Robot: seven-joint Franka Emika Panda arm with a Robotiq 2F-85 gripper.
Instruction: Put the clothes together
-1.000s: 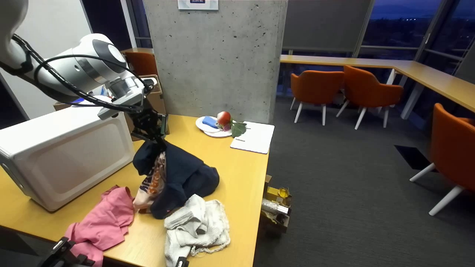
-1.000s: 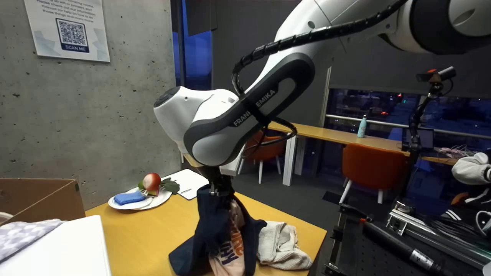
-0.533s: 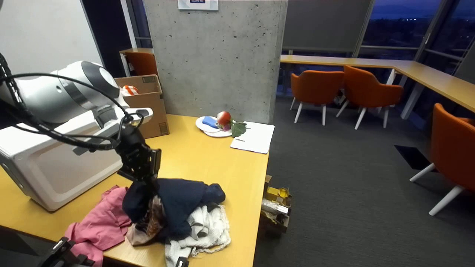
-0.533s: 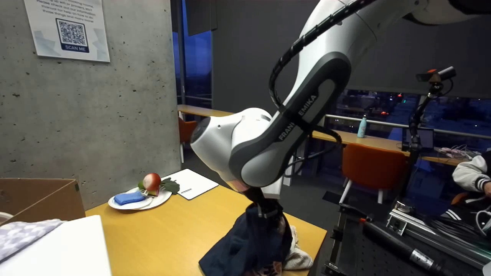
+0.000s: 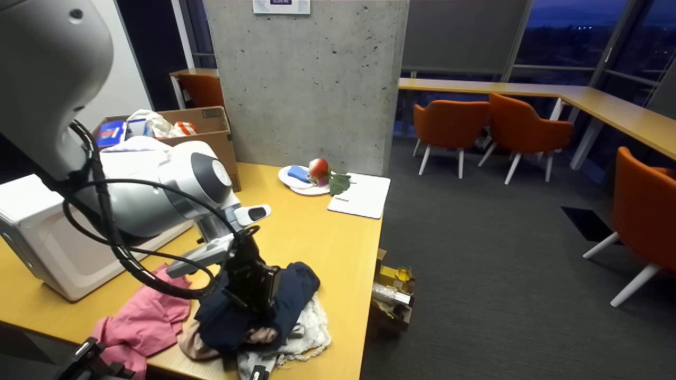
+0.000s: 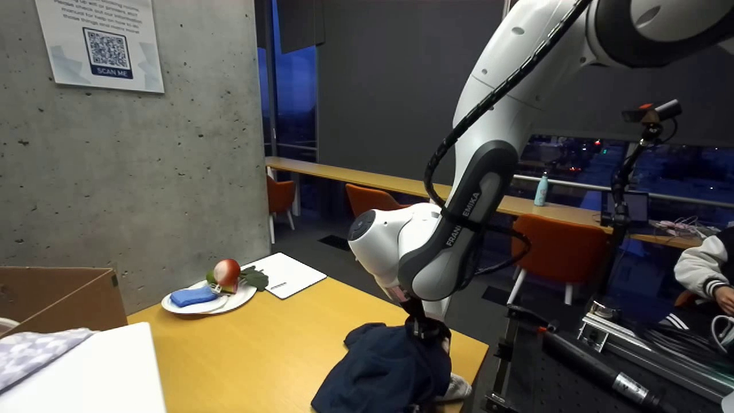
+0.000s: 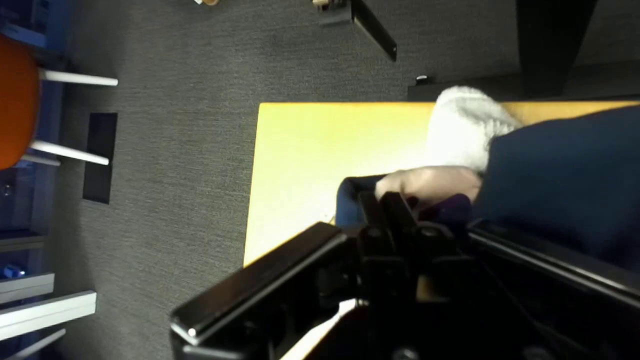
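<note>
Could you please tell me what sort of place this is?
Probably a shared office or study space: orange chairs stand at a long wooden counter by the windows, and a printed sign marked SCAN ME is on the concrete pillar.

In both exterior views, you face a grey concrete pillar [image 5: 311, 89] bearing a printed sign [image 6: 106, 51]. Past it, you will find orange chairs [image 5: 454, 125] on dark grey carpet [image 5: 501, 274] along a wood-toned counter [image 5: 623, 113]. Windows [image 5: 560, 48] behind the counter show dark blue sky [image 5: 578, 11].
</note>
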